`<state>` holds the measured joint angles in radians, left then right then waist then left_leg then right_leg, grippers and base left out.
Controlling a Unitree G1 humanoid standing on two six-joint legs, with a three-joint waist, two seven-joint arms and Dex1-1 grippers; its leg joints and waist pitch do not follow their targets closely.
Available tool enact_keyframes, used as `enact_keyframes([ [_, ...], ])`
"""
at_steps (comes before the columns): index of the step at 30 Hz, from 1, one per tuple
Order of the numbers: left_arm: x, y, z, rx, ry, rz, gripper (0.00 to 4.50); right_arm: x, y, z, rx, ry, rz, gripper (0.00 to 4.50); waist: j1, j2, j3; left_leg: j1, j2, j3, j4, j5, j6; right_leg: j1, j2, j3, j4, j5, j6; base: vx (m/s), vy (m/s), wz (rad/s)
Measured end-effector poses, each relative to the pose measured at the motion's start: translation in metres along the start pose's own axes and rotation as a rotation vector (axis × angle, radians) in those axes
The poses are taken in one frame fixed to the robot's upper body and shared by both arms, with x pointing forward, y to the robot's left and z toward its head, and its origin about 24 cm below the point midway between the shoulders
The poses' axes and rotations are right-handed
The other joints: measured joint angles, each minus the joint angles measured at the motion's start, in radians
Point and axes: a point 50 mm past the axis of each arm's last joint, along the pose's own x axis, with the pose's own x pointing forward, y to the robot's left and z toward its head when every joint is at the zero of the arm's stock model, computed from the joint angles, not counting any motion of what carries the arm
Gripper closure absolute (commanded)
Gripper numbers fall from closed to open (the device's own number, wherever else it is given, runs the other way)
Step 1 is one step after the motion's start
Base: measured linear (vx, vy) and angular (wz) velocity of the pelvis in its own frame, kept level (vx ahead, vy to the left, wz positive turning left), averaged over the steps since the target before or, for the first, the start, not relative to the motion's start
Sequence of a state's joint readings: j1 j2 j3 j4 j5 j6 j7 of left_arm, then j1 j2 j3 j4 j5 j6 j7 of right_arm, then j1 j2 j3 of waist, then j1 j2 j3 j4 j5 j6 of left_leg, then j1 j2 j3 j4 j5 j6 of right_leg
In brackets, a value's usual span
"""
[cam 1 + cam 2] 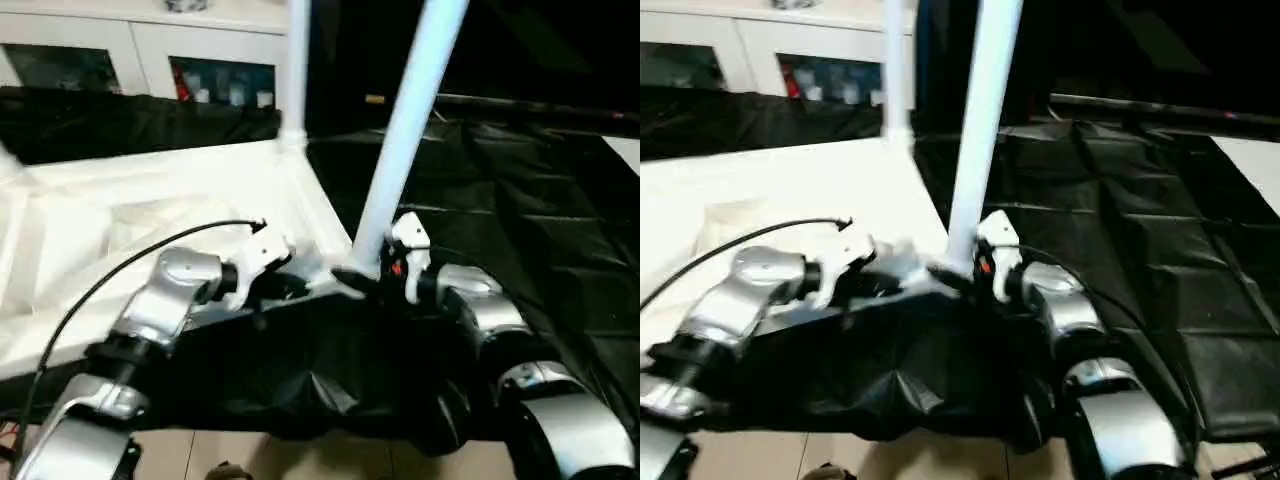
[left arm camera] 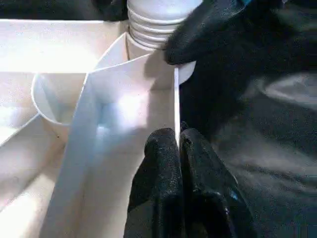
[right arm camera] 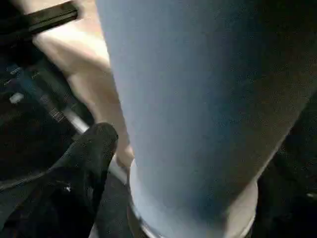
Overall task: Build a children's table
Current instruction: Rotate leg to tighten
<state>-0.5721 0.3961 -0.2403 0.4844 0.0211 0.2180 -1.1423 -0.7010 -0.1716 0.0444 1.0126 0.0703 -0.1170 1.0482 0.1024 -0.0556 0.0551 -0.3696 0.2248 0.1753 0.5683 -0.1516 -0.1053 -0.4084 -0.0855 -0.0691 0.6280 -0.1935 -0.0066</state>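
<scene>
Left gripper [image 2: 178, 148] is clenched on the tabletop [image 1: 150, 220] rim near its corner. Right gripper [image 1: 362, 278] grasps the leg [image 1: 405, 130] base, standing tilted in that corner socket.

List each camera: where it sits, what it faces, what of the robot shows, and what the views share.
Left eye: on the head, looking down at the upturned table top; both silver forearms show.
Right eye: beside it, same scene.
Left wrist: along the left claw, pinching the top's rim.
Right wrist: along the right claw, at the leg.
Shared: the leg's threaded end at the corner socket.
</scene>
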Motion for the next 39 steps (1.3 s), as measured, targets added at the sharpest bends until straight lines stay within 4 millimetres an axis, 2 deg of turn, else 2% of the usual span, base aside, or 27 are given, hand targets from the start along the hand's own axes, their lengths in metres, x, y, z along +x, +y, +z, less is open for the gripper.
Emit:
enact_keyframes([
  [6,-0.01,-0.004,-0.004,0.024,0.012,-0.081,4.5,-0.006,0.008,-0.002,-0.025,0.023,0.153,0.6,0.013,0.0,0.0,0.0,0.0,0.0,0.0,0.0,0.0,0.0,0.0,0.0,0.001,0.0,0.0,0.0,0.0,0.0],
  [12,-0.016,-0.006,-0.005,0.03,0.026,-0.134,4.5,-0.007,0.011,-0.002,-0.013,0.034,0.221,1.15,0.016,-0.001,0.0,0.0,0.0,0.0,0.0,0.0,0.0,0.0,0.0,0.0,0.001,0.0,0.0,0.0,0.0,0.0],
  [19,-0.016,-0.007,-0.005,0.033,0.024,-0.136,4.5,-0.008,0.011,-0.002,0.003,0.035,0.223,1.68,0.021,-0.001,0.0,0.001,0.0,0.0,0.0,0.0,0.0,0.0,0.0,0.0,0.001,0.0,0.0,0.0,0.0,0.0],
  [23,-0.008,-0.003,-0.006,0.009,0.008,-0.04,4.5,-0.001,0.006,-0.005,0.04,0.016,0.056,1.76,0.014,-0.002,0.0,0.002,0.0,0.0,0.0,0.0,0.0,0.001,0.0,0.0,0.002,0.001,-0.001,0.0,0.0,0.0],
  [28,0.012,0.007,0.003,-0.018,0.008,0.113,4.5,0.019,-0.005,-0.001,0.133,-0.023,-0.295,1.78,0.003,-0.004,-0.001,0.004,0.0,-0.001,0.0,0.0,-0.001,0.001,0.0,0.001,0.002,0.002,-0.001,0.0,0.0,0.0],
  [33,0.03,0.009,0.012,-0.056,-0.005,0.205,4.5,0.03,-0.009,0.004,0.203,-0.049,-0.533,1.78,0.005,-0.004,-0.001,0.003,0.0,-0.001,0.0,0.0,-0.001,0.001,0.0,0.001,0.002,0.002,-0.002,0.0,0.0,0.0],
  [35,0.033,0.009,0.014,-0.06,-0.013,0.212,4.5,0.03,-0.009,0.004,0.18,-0.054,-0.554,1.78,0.008,-0.004,-0.001,0.002,0.0,-0.001,0.0,0.0,-0.001,0.001,0.0,0.001,0.001,0.002,-0.001,0.0,0.0,0.0],
  [36,0.033,0.008,0.014,-0.06,-0.014,0.212,4.5,0.03,-0.009,0.003,0.175,-0.057,-0.556,1.22,0.009,-0.004,-0.001,0.002,-0.001,-0.001,0.0,0.0,-0.001,0.001,0.0,0.001,0.001,0.002,-0.001,0.0,0.0,0.0],
  [39,0.033,0.008,0.014,-0.057,-0.015,0.208,4.5,0.032,-0.008,0.003,0.108,-0.041,-0.55,1.06,0.009,-0.004,-0.001,0.002,-0.001,0.0,0.0,0.0,-0.001,0.001,0.0,0.001,0.001,0.001,-0.001,0.0,0.0,0.0],
])
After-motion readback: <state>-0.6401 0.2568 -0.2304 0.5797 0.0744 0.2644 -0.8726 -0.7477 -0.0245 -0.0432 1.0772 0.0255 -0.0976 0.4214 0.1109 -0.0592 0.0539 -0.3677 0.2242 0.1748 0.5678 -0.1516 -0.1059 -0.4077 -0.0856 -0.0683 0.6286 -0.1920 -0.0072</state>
